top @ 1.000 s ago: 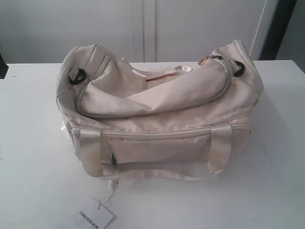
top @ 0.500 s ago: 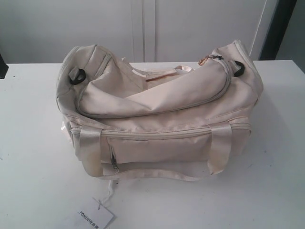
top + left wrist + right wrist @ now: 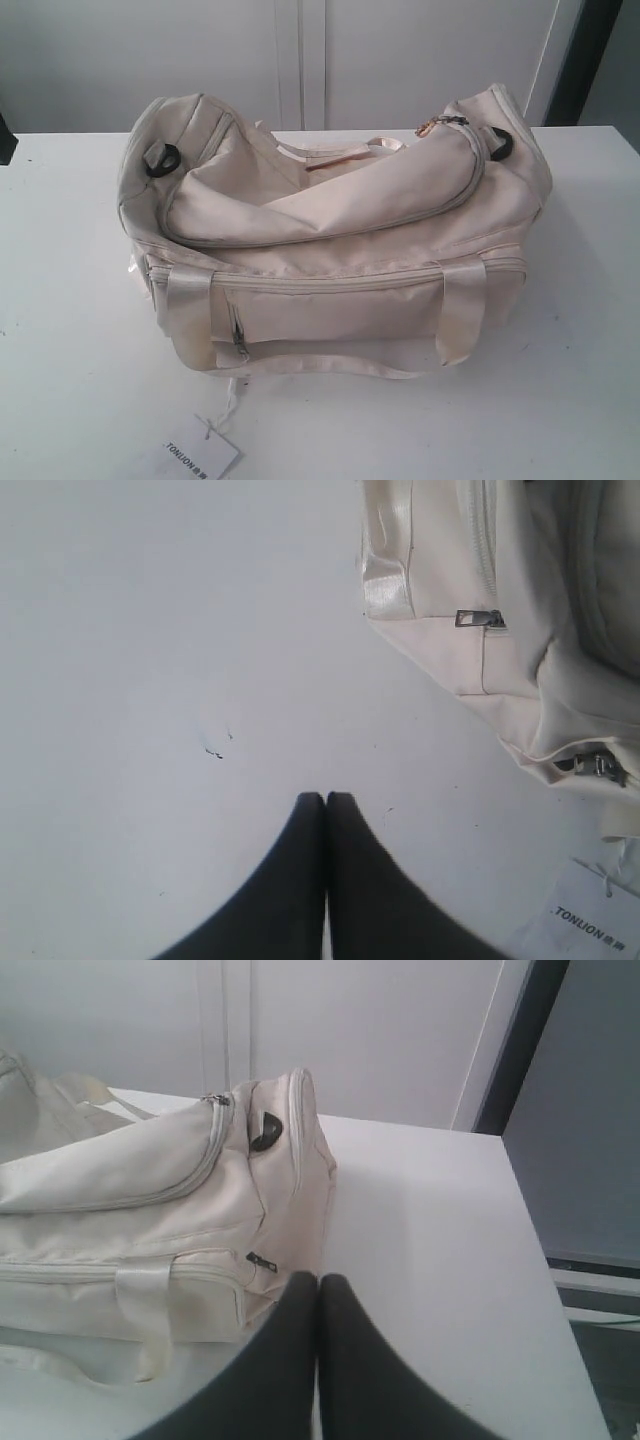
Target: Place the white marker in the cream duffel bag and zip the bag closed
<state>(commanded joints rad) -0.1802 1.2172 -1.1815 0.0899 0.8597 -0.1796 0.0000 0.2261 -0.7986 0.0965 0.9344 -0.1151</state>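
Bag (image 3: 330, 240) on table (image 3: 70, 330), top zip drawn round to its right end, where we see the puller (image 3: 436, 124) beside a black ring (image 3: 500, 143). We find no marker in any of our three views; we cannot say whether it lies inside the bag or out of frame, though the closed top suggests, in our judgement, that the packing is done or nearly so.

Neither arm shows in the exterior view. Our left gripper (image 3: 326, 798) hangs over bare table, fingers pressed together and holding nothing, with the bag's front corner and its pocket zip pull (image 3: 478, 618) near but apart from it. A paper tag (image 3: 197, 452) lies on the table in front of the bag, on a string.

Our right gripper (image 3: 318, 1280) is likewise pinched together and empty, held high and well back from the bag's right end. From there the bag's long axis runs away across the table, left to right in the exterior view, and the curved top zip follows it. The puller sits at the right end, so we judge the right arm the nearer one for any last tug on it; the left arm is at the far end of the zip track, beside the front pocket instead. A second black ring (image 3: 166, 160) marks that left end.
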